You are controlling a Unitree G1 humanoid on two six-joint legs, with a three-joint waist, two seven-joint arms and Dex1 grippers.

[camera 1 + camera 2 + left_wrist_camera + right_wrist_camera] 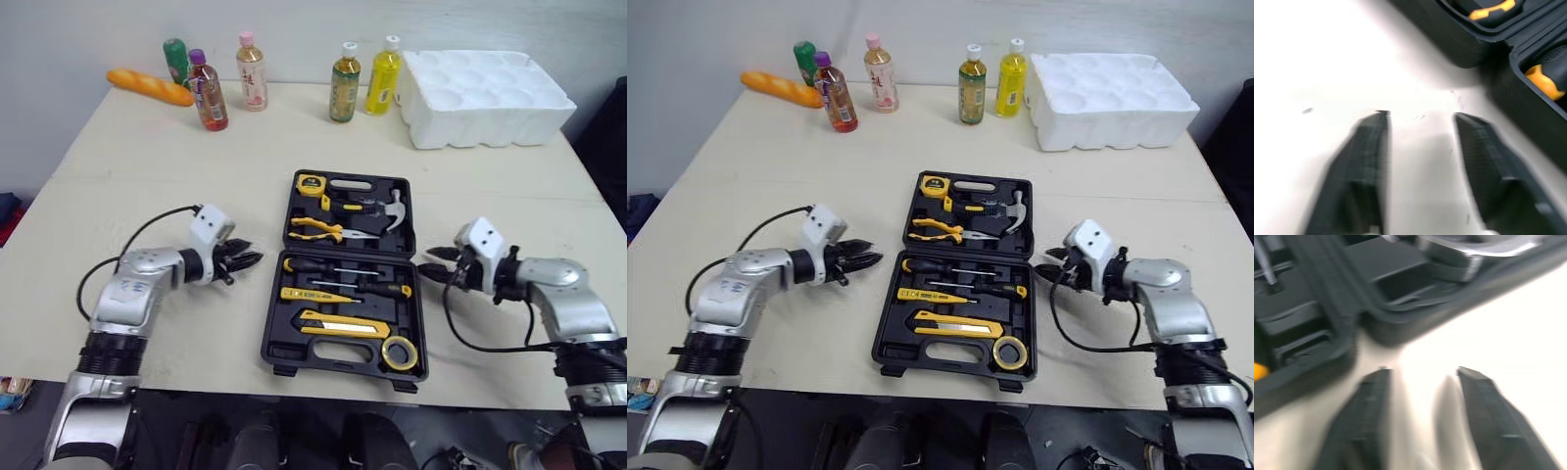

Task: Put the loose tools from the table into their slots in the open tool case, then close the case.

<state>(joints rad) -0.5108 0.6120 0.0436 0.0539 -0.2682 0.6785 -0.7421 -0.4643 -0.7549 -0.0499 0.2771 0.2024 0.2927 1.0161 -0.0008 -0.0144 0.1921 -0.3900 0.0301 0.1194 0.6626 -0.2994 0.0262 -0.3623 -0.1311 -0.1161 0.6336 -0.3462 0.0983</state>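
Note:
The black tool case (pixel 409 251) lies open flat in the middle of the table. Its far half holds a yellow tape measure (pixel 311 184), pliers (pixel 315 229) and a hammer (pixel 392 210). Its near half holds screwdrivers (pixel 343 291), a yellow utility knife (pixel 338 326) and a roll of yellow tape (pixel 398 352). My left gripper (pixel 247 258) hovers just left of the case at its hinge line, open, with bare table between its fingers (pixel 1371 161). My right gripper (pixel 433 265) sits just right of the case, also open and holding nothing, its fingers (pixel 1484 406) pointing at the case edge (pixel 1400 328).
Along the far edge stand several drink bottles (pixel 208 91), a baguette-shaped orange object (pixel 150 87) and a white foam tray (pixel 488 96). The table's near edge (pixel 294 390) runs just below the case.

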